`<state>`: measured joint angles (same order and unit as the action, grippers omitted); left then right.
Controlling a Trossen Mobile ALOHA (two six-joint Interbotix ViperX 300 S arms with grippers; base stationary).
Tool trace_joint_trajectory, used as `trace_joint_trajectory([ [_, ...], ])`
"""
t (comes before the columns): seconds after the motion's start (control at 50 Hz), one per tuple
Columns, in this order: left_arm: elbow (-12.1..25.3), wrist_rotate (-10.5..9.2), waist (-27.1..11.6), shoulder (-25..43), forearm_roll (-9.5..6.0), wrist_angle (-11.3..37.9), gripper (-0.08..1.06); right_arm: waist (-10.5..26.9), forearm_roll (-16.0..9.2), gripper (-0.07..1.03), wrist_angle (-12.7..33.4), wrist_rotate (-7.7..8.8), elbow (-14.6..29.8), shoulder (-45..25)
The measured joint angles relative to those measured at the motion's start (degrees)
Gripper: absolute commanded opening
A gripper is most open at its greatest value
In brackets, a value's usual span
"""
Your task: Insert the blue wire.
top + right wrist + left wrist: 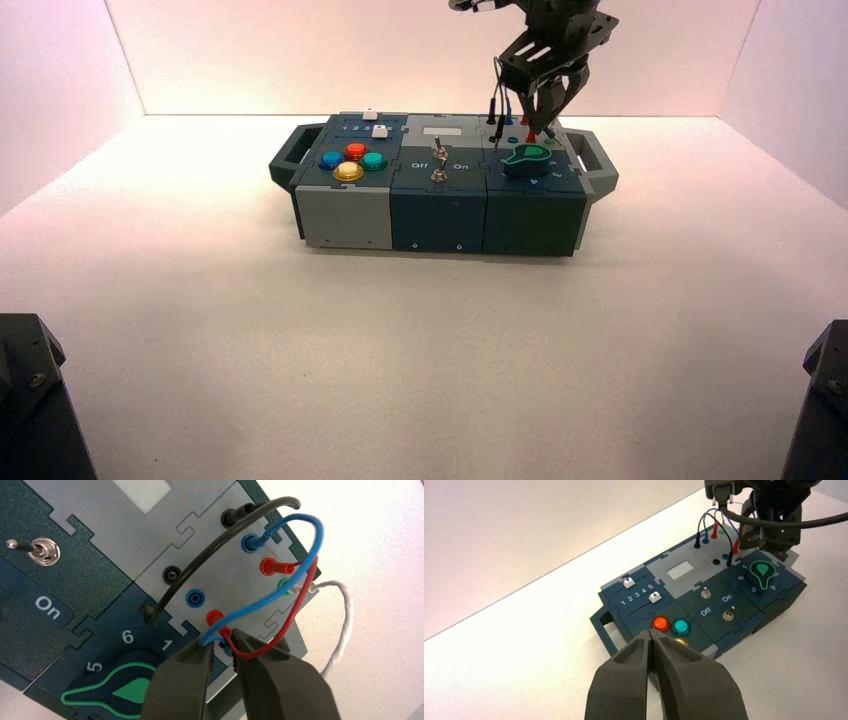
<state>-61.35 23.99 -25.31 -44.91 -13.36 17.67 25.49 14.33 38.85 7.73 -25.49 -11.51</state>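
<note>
Blue wire (260, 603): slim, glossy lead, arched in a loop; one end seated in the far blue socket (245, 542), other end unplugged, above the grey panel (235, 582).

On the table (430, 350), seen from the high view, the box (438, 220) has handles (597, 162) at three and nine o'clock, sliders (380, 131) at ten, buttons (348, 171) at eight, display (442, 131) at twelve, switches (439, 175) at six, sockets (195, 598) at two, knob (528, 160) at four.
</note>
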Motion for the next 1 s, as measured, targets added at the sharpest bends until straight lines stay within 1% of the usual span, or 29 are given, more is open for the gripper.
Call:
trace_joint_trajectory([
  [0.06,-0.1,0.09,0.0,0.0,0.0,-0.1,-0.03,0.1,0.1,0.02,0.2,-0.09,0.2,-0.3],
  [0.1,-0.1,0.09,0.0,0.0,0.0,-0.1,-0.03,0.0,0.1,0.0,0.4,-0.18,0.3,-0.4],
  [0.16,-0.1,0.09,0.0,0.0,0.0,-0.1,-0.03,0.0,0.0,0.0,0.9,-0.7,0.3,-0.3],
  [0.24,0.0,0.09,0.0,0.1,0.0,-0.1,-0.03,0.0,0.0,-0.01,1.7,-1.85,0.3,-0.3],
  [0.44,-0.1,0.09,0.0,0.2,0.0,-0.1,-0.03,0.1,-0.1,-0.01,1.9,-2.9,-0.4,1.1],
  [0.56,0.0,0.09,0.0,0.2,0.0,-0.1,-0.03,0.6,-0.3,-0.01,1.3,-3.78,-1.3,3.1],
  [0.66,0.0,0.09,0.0,0.2,0.0,-0.1,-0.03,1.1,-1.0,-0.01,0.2,-4.39,-2.1,4.9],
  [0.72,-0.1,0.09,0.0,0.2,0.0,-0.1,-0.03,1.1,-1.9,-0.01,-1.1,-5.01,-3.3,6.0],
  [0.78,-0.1,0.09,0.0,0.2,0.0,-0.1,-0.03,1.1,-2.6,-0.01,-2.2,-5.27,-4.0,6.7],
  [0.82,-0.1,0.09,0.0,0.2,0.0,-0.1,-0.03,1.1,-3.6,-0.01,-3.9,-5.63,-5.2,7.3],
  [0.86,-0.1,0.09,0.0,0.2,0.0,-0.1,-0.03,1.1,-3.9,-0.01,-4.7,-5.89,-5.7,7.6],
  [0.92,-0.1,0.09,0.0,0.2,0.0,-0.1,-0.03,1.1,-4.8,-0.01,-8.0,-6.59,-7.5,8.2],
  [1.0,0.0,0.09,0.0,0.2,0.09,-0.1,-0.03,1.1,-5.7,-0.02,-12.0,-6.94,-9.2,8.4],
])
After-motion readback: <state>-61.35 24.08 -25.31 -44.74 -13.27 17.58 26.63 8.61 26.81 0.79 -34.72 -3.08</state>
